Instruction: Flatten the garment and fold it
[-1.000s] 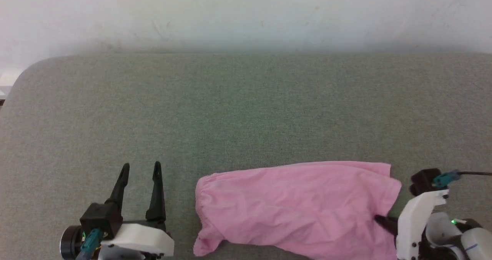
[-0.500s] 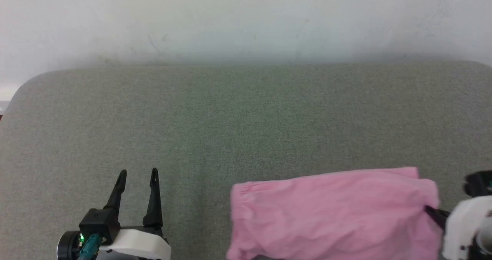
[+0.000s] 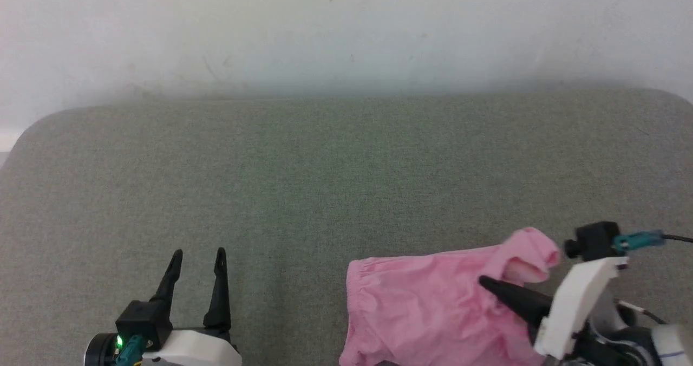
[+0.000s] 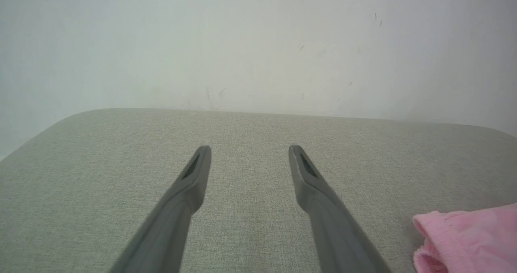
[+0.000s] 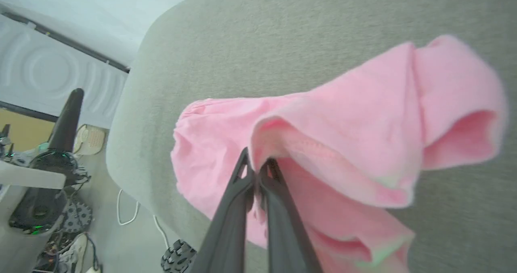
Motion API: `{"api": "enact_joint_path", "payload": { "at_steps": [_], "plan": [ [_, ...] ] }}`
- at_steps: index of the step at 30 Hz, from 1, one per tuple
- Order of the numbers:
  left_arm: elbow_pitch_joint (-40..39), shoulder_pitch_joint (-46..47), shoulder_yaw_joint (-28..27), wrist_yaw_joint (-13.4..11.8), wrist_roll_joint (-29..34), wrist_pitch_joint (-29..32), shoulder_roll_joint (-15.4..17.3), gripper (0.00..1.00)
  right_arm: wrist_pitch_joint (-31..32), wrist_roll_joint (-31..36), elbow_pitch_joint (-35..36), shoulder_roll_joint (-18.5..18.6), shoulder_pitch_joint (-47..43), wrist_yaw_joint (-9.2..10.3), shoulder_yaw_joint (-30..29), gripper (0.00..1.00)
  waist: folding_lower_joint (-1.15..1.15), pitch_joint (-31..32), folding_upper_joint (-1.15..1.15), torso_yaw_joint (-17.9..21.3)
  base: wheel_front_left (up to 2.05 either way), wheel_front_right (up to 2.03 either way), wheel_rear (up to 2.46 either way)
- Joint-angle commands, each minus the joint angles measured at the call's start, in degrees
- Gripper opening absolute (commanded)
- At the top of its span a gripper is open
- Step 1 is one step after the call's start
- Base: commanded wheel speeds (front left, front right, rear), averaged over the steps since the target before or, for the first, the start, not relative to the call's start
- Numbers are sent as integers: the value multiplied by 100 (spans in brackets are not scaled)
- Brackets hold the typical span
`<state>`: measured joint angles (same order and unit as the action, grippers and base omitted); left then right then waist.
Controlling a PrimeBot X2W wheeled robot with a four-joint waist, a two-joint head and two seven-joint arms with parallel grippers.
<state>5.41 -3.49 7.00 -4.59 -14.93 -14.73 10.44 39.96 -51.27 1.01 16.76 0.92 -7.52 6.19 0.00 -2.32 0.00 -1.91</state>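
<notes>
The light-pink garment (image 3: 427, 312) lies at the near right of the grey table (image 3: 325, 182), gathered hem toward the left. My right gripper (image 3: 484, 283) is shut on the garment's right edge (image 5: 282, 143) and holds it lifted and folded leftward over the rest; the pinch (image 5: 256, 166) is plain in the right wrist view. My left gripper (image 3: 197, 257) rests open at the lower left, apart from the cloth, nothing between its fingers (image 4: 202, 160). The garment's hem corner (image 4: 464, 236) shows at the lower right of the left wrist view. No label is visible.
A pale wall (image 3: 346, 25) stands behind the table's far edge. The table's rounded corner (image 5: 133, 83) drops off to the floor, where cables and gear (image 5: 60, 232) lie beside the robot's base.
My right gripper has lifted the garment's right edge and carried it leftward and up, curling it over the rest. The garment slid right across the table. The camera shifted slightly; the left gripper stayed put.
</notes>
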Motion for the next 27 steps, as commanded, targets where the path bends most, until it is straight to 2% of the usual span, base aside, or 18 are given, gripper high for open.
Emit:
{"api": "enact_joint_path", "payload": {
  "at_steps": [1, 7, 11, 12, 13, 14, 18, 22, 24, 27],
  "plan": [
    [33, 24, -19, 35, 32, -27, -14, 100, 53, -143, 81, -187, 154, 3, 141, 0, 0, -25, 0, -12, 0, 0, 0],
    [154, 264, 65, 133, 78, -27, -26, 100, -195, -356, -296, -916, 685, 3, 910, 0, 0, -182, 0, -171, 0, 0, 0],
    [241, 383, 99, 159, 96, -27, -66, 100, -443, -268, -797, -1065, 909, 3, 1493, 0, 0, -274, 0, -295, 0, 0, 0],
    [259, 404, 100, 163, 96, -27, -78, 100, -512, -160, -957, -1061, 952, 3, 1623, 28, 0, -296, 0, -315, 0, 0, 0],
    [268, 421, 101, 166, 100, -27, -90, 100, -569, -44, -1112, -1045, 997, 3, 1756, 89, 0, -312, 0, -333, 0, 0, 0],
    [275, 431, 102, 167, 107, -27, -102, 100, -650, 68, -1223, -1016, 1052, 3, 1887, 100, 0, -319, 0, -344, 0, 0, 0],
    [298, 432, 65, 163, 117, -27, -128, 100, -1013, 449, -1313, -786, 1272, 3, 2394, 100, 0, -338, 0, -337, 0, 0, 0],
    [314, 395, 1, 146, 127, -27, -138, 100, -1475, 942, -863, -335, 1466, 3, 2924, 100, 0, -299, 0, -252, 0, 0, 0],
    [321, 399, -9, 163, 126, -27, -146, 100, -1824, 1058, -583, -179, 1448, 3, 2960, 100, 0, -279, 0, -225, 0, 0, 0],
    [321, 428, -45, 171, 126, -27, -158, 100, -2541, 1495, -236, 62, 1336, 3, 2717, 100, 0, -255, 0, -177, 0, 0, 0]
  ]
}}
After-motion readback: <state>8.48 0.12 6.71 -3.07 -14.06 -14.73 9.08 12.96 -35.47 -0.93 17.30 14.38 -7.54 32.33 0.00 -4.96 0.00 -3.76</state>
